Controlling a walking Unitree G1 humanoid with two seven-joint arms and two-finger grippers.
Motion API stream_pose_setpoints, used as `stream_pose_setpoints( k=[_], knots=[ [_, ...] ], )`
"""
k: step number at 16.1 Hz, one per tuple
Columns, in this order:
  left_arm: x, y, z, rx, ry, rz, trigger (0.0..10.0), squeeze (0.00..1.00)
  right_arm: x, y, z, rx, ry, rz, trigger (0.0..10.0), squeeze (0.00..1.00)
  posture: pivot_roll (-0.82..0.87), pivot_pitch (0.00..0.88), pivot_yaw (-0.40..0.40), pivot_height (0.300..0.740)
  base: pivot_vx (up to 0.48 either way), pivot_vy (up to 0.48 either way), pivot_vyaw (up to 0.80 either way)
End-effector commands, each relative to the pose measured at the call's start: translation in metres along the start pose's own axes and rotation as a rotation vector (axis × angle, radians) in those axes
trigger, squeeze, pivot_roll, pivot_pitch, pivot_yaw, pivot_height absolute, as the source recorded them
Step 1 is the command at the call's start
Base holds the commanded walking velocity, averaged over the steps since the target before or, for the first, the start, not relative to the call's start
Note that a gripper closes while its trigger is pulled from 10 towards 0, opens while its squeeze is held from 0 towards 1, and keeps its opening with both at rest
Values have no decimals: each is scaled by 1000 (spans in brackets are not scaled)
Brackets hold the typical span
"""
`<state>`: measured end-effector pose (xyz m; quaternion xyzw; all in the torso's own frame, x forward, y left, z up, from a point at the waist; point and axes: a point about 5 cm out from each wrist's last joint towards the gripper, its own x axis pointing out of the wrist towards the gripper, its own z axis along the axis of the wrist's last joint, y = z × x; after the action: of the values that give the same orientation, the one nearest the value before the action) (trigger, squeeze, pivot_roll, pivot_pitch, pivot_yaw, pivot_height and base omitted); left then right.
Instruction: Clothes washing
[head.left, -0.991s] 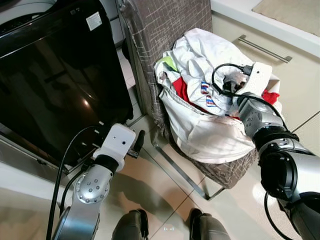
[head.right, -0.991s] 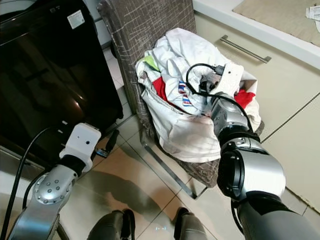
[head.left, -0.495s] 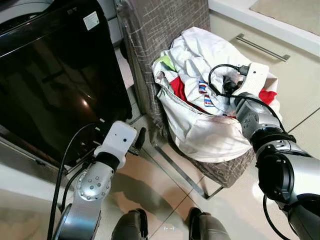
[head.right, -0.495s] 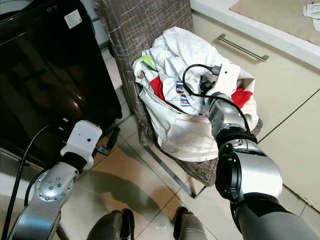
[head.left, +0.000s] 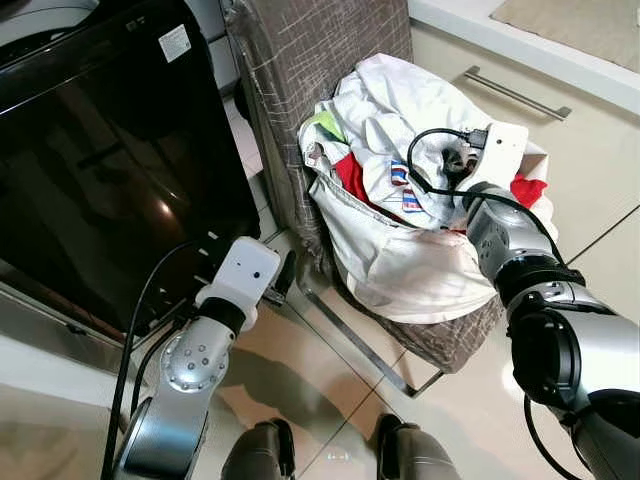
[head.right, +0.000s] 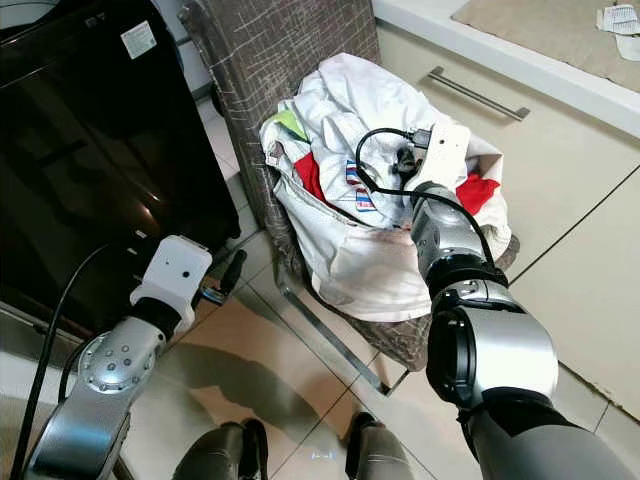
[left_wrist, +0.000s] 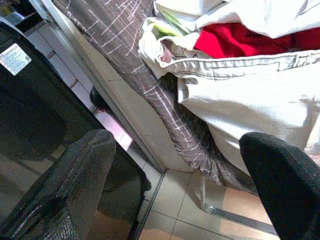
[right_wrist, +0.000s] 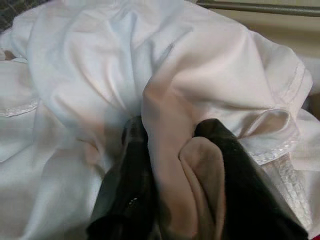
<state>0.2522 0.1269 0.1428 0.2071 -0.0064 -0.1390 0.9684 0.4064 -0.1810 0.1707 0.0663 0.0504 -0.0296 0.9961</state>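
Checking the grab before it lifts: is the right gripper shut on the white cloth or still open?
Shut: the right gripper pinches a fold of white cloth between its fingers.

A grey upholstered chair (head.left: 310, 70) with a pale crosshatch pattern stands on a floor of light tiles (head.left: 330, 375), its metal frame (head.left: 365, 345) resting on the tiles. Just beside the chair is a glossy black appliance (head.left: 100, 170) bearing a small white label (head.left: 174, 42). Behind the chair runs a cream cabinet front (head.right: 560, 190) with a horizontal metal handle (head.right: 477, 94).
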Motion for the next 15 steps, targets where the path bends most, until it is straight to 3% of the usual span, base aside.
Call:
stream_pose_setpoints(
  k=[1,2,6,11,12,14,15],
  knots=[
    [1,-1,-1,6,-1,-3,10000,0,-2,3,-8,-10,18,15,0,0,119,194,49,740,0,0,0],
    [6,0,1,6,-14,-1,10000,0,1,11,9,-34,-52,49,0,0,105,181,52,740,0,0,0],
    [18,-1,5,0,-44,-3,10000,0,4,21,40,-28,-141,132,0,0,68,158,50,740,0,0,0],
    [35,-3,10,-7,-82,-7,10000,0,3,20,93,-58,-303,177,0,0,28,114,44,740,0,0,0],
    [35,-3,10,-8,-84,-6,10000,0,2,19,96,-59,-310,177,0,0,28,114,44,740,0,0,0],
    [41,-3,11,-9,-97,-4,10000,0,-3,21,136,-68,-438,187,0,0,19,92,47,740,0,0,0],
    [41,-3,12,-8,-100,-3,10000,0,-4,22,146,-72,-466,193,0,0,17,90,48,740,0,0,0]
  ],
)
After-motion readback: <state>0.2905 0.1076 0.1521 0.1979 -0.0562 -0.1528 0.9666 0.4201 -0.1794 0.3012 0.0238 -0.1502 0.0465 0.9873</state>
